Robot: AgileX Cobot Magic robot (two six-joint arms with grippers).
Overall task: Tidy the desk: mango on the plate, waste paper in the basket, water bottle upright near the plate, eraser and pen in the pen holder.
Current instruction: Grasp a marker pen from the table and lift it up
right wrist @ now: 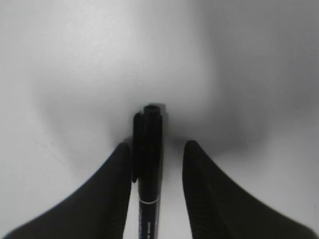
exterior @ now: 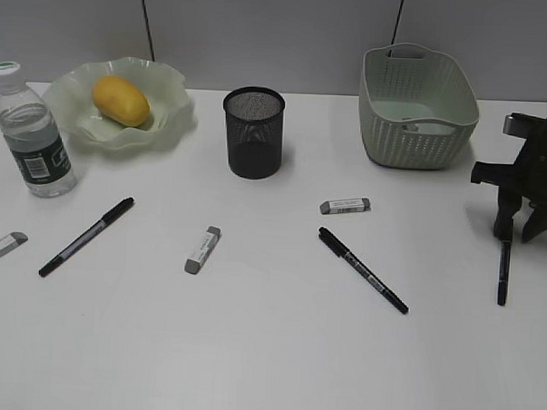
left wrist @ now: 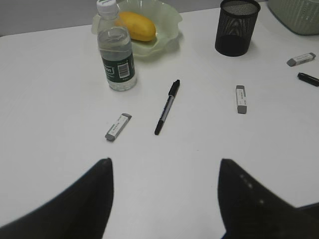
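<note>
white tabletop with scattered pens and erasers, right gripper down over a pen.

basket back right, plate back left holding the mango, water bottle upright beside it, pen holder between. left gripper fingers spread wide, holding nothing; right fingers straddle the pen, one touching, not clamped.

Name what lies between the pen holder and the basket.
Bare desk only, between pen holder and basket; the exterior view shows it.
</note>
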